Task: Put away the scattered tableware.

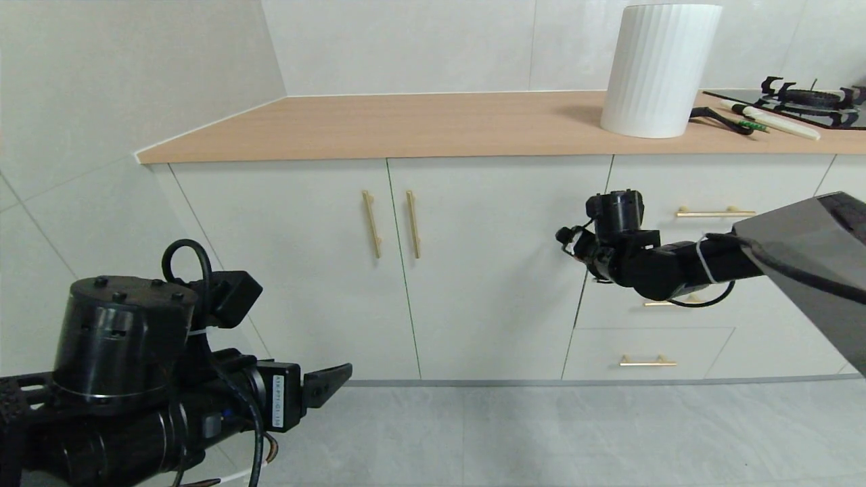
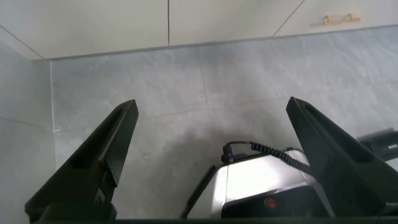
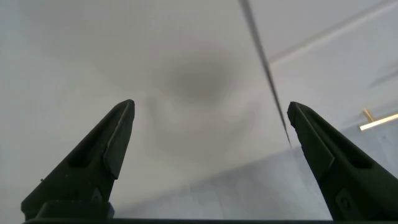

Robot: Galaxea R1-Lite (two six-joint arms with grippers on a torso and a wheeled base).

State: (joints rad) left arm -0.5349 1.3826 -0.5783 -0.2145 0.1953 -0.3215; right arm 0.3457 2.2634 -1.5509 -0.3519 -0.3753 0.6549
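Several utensils lie on the wooden counter (image 1: 406, 125) at the far right: a black-handled tool (image 1: 720, 118), a white-handled one (image 1: 778, 124) and a small green piece (image 1: 754, 125). My left gripper (image 1: 338, 375) hangs low at the front left, far below the counter. Its fingers (image 2: 115, 143) stand open over the floor with nothing between them. My right gripper (image 1: 574, 245) is held up against the white cabinet front, below the counter edge. In the right wrist view it (image 3: 211, 107) is open and empty, facing the cabinet door.
A tall white ribbed container (image 1: 659, 67) stands on the counter beside the utensils. A black stove (image 1: 805, 101) is at the far right. Below are cabinet doors with gold handles (image 1: 371, 223) and drawers (image 1: 648, 362). Grey tiled floor (image 1: 541, 433) lies in front.
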